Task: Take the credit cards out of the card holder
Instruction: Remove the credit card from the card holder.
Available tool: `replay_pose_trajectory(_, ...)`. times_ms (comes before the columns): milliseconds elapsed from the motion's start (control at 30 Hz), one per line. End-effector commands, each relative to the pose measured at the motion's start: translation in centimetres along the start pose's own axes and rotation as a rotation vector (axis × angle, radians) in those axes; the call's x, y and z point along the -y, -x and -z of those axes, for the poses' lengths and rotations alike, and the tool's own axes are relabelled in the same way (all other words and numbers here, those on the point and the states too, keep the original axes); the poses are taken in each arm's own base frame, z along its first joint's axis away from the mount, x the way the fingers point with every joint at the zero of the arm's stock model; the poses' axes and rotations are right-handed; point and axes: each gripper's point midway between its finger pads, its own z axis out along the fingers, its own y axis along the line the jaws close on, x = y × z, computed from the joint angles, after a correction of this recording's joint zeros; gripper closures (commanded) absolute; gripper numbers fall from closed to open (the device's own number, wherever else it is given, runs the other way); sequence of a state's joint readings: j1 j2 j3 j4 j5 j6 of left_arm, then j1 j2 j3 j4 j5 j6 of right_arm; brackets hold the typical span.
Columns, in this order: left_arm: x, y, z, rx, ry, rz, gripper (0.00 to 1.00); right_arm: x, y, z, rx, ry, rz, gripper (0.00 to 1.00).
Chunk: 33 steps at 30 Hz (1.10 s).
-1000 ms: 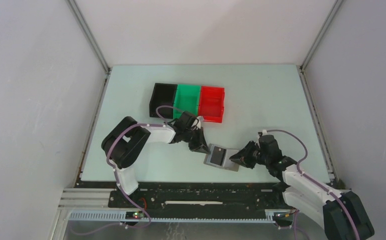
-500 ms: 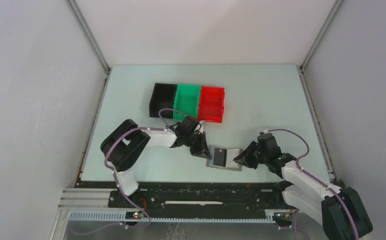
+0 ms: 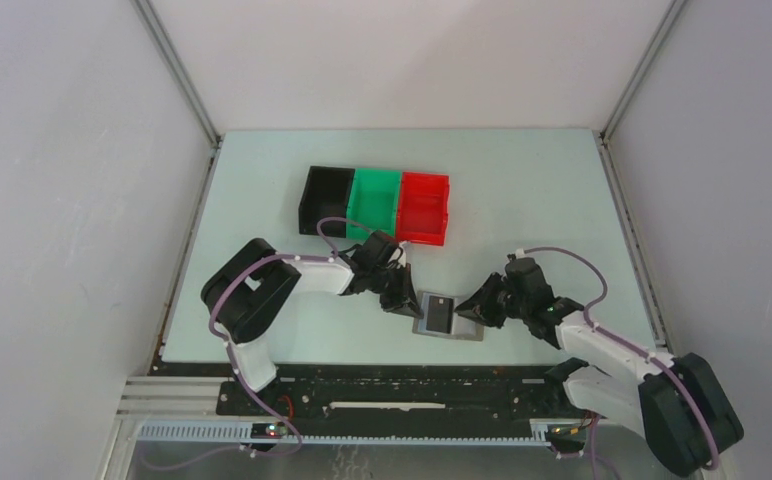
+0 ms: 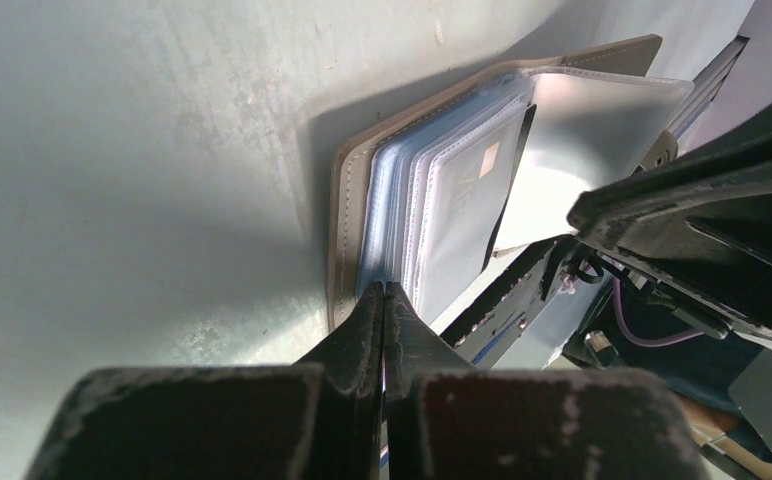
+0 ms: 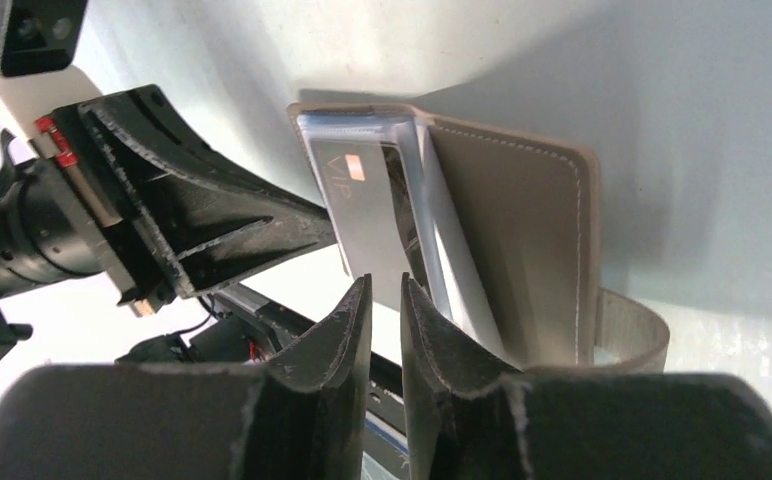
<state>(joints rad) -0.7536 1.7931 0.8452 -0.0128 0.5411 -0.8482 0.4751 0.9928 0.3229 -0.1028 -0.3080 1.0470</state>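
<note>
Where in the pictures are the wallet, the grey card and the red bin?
wallet (image 5: 522, 250): right wrist view, on its open taupe flap.
grey card (image 5: 362, 215): right wrist view, on its face, inside a clear pocket.
red bin (image 3: 425, 177): top view, on its far rim.

Top view: you are getting even, diffuse light from overhead. The table (image 3: 522, 190) is reading pale and flat, the arms are casting only faint, soft-edged shadows, and focus is holding across the frame.

Left wrist view: the left gripper (image 4: 384, 300) is blurring at the bottom edge. A broad grey shadow is lying beside the card holder (image 4: 347, 230), and a whitish sheen is washing over its plastic.

Right wrist view: the right gripper (image 5: 384, 285) is looking soft and dark. The lower left is blowing out to white, and a shadow is darkening the table at right.
</note>
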Motion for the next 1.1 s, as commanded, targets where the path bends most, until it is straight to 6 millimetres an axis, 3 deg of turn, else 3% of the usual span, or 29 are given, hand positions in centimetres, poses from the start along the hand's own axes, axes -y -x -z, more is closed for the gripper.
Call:
replay_pose_trajectory(0, -0.5, 0.0, -0.3, 0.004, 0.032, 0.003, 1.0, -1.2, 0.9, -0.9, 0.019, 0.029, 0.005, 0.75)
replay_pose_trajectory(400, -0.8, -0.4, -0.4, 0.006, 0.029, 0.016, 1.0, -0.3, 1.1, -3.1, -0.03, 0.063, -0.032, 0.73)
replay_pose_trajectory(733, -1.4, -0.8, -0.4, 0.001, 0.042, 0.029, 1.0, 1.4, 0.8, -3.2, -0.018, 0.023, -0.035, 0.71)
replay_pose_trajectory(1067, -0.9, -0.1, -1.0, 0.006, 0.018, 0.008, 1.0, 1.1, 0.1, -3.3, -0.043, 0.075, -0.055, 0.72)
